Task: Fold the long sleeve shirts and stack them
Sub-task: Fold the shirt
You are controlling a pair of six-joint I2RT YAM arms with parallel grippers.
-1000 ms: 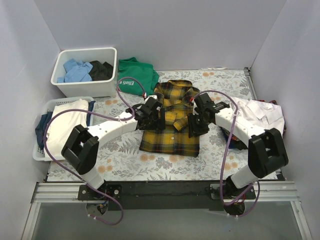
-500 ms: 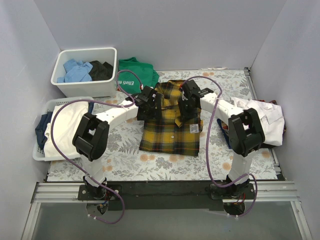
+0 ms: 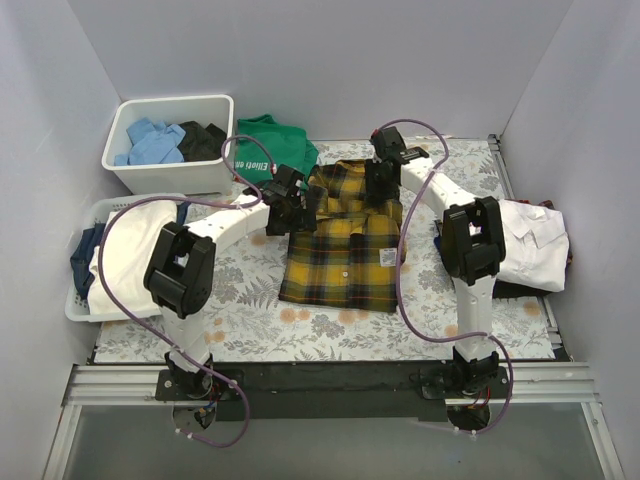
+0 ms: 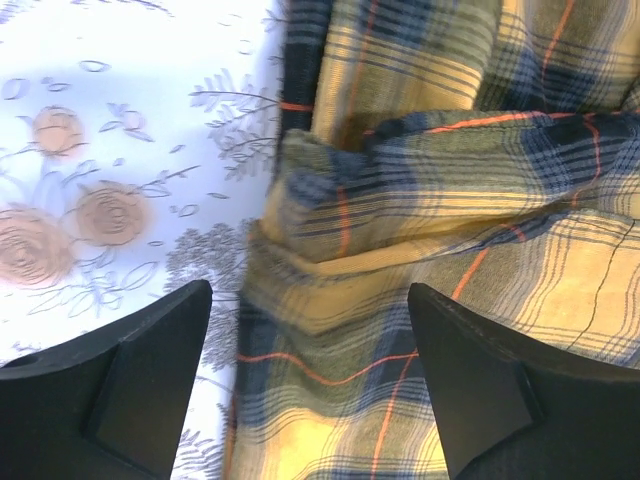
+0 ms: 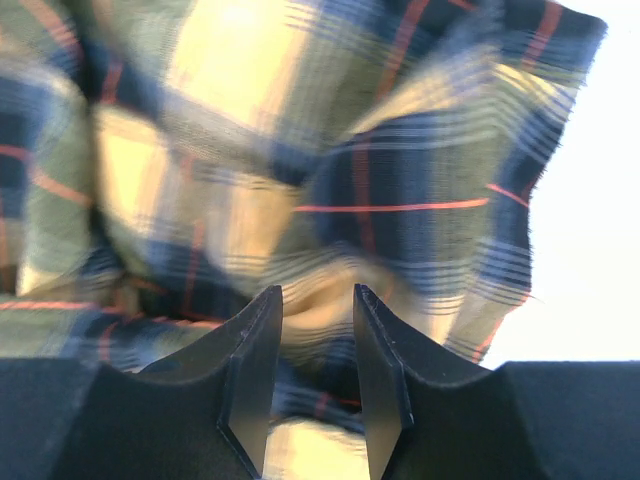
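The yellow-and-black plaid long sleeve shirt (image 3: 342, 245) lies partly folded mid-table, collar toward the back. My left gripper (image 3: 304, 206) hovers at its upper left edge. In the left wrist view it (image 4: 310, 335) is open wide, straddling the plaid shirt's (image 4: 430, 200) bunched edge, nothing pinched. My right gripper (image 3: 382, 192) is over the collar end. In the right wrist view it (image 5: 318, 300) has a narrow gap between its fingers and blurred plaid cloth (image 5: 330, 150) just beyond; no grip shows. A white long sleeve shirt (image 3: 528, 235) lies crumpled at the right.
A green T-shirt (image 3: 270, 145) lies at the back beside a white bin (image 3: 170, 175) of blue and dark clothes. A white basket (image 3: 85, 300) with folded clothes sits at the left edge. Grey walls enclose the flowered table (image 3: 250, 310).
Both grippers moved from the shirt's middle toward the back, to its upper edge and collar end. The left jaws opened slightly wider. The shirt itself has barely shifted.
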